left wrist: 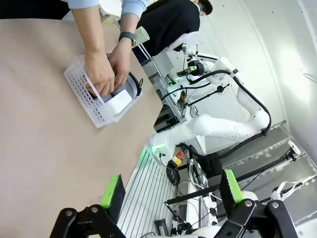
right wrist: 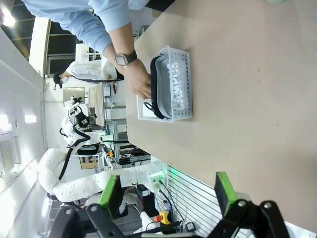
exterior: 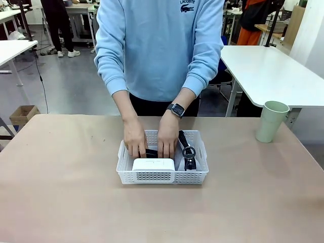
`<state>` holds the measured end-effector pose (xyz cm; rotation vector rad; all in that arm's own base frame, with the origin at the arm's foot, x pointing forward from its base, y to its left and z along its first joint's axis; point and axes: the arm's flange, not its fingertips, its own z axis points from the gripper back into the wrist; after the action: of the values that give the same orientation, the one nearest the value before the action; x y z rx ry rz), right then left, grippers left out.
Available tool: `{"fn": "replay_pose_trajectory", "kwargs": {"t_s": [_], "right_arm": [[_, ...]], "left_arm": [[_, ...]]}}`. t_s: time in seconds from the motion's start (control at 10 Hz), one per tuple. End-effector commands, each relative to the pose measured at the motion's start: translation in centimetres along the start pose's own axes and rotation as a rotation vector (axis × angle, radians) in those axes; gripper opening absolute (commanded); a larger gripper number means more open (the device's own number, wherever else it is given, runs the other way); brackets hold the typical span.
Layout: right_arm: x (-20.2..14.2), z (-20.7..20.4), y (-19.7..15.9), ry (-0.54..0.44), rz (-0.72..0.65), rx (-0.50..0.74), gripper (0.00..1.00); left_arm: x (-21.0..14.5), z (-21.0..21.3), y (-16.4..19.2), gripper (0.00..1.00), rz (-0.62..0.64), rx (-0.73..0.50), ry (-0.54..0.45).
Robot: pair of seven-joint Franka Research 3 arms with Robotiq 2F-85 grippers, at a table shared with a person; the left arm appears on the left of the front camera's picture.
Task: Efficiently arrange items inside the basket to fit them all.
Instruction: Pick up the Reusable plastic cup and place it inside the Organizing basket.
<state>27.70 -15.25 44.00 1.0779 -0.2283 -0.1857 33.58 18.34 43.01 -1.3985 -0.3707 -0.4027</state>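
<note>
The white perforated basket (exterior: 163, 177) sits at the middle of the brown table. Both of the person's hands (exterior: 167, 142) are inside it, on a black stapler (exterior: 151, 152) behind the small white box (exterior: 153, 164). The grey zip pouch (exterior: 188, 152) with black trim stands along the basket's right side. The pale green cup (exterior: 272, 121) stands apart at the table's far right. My left gripper (left wrist: 171, 193) is open and empty, well off from the basket (left wrist: 89, 94) and the white box (left wrist: 119, 101). My right gripper (right wrist: 167, 196) is open and empty, far from the basket (right wrist: 181, 84) and the pouch (right wrist: 161, 84).
The person stands at the far edge of the table, leaning over the basket. A white table (exterior: 268, 71) stands behind at the right, and a cardboard box (exterior: 23, 114) lies on the floor at the left. Bare tabletop surrounds the basket.
</note>
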Motion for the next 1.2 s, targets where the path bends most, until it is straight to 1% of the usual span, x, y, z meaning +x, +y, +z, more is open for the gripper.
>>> {"fn": "replay_pose_trajectory", "kwargs": {"t_s": [0.0, 0.5, 0.6, 0.7, 0.8, 0.9, 1.0, 1.1], "right_arm": [[0.2, 0.1, 0.1, -0.012, 0.024, 0.030, 1.00], [0.2, 0.1, 0.1, -0.012, 0.024, 0.030, 1.00], [0.0, 0.0, 0.0, 0.000, 0.000, 0.000, 1.00], [1.0, -1.2, 1.3, 0.076, 0.152, -0.077, 1.00], [3.0, -2.5, 2.1, 0.166, 0.391, -0.129, 1.00], [5.3, -3.2, 1.6, 0.168, 0.649, -0.083, 1.00], [6.8, -3.3, 1.0, 0.141, 0.841, -0.017, 1.00], [7.1, -3.3, 0.5, 0.089, 0.991, 0.061, 1.00]], "left_arm": [[-0.3, 0.2, -0.1, 1.00, 0.010, 0.008, 0.004], [-0.3, 0.2, -0.1, 1.00, 0.010, 0.008, 0.004], [-0.3, 0.2, -0.1, 1.00, 0.010, 0.008, 0.004], [-0.3, 0.2, -0.1, 1.00, 0.010, 0.008, 0.004], [-0.3, 0.2, -0.1, 1.00, 0.010, 0.008, 0.004], [-0.3, 0.2, -0.1, 1.00, 0.010, 0.008, 0.004], [-0.3, 0.2, -0.1, 1.00, 0.010, 0.008, 0.004], [-0.3, 0.2, -0.1, 1.00, 0.010, 0.008, 0.004]]}}
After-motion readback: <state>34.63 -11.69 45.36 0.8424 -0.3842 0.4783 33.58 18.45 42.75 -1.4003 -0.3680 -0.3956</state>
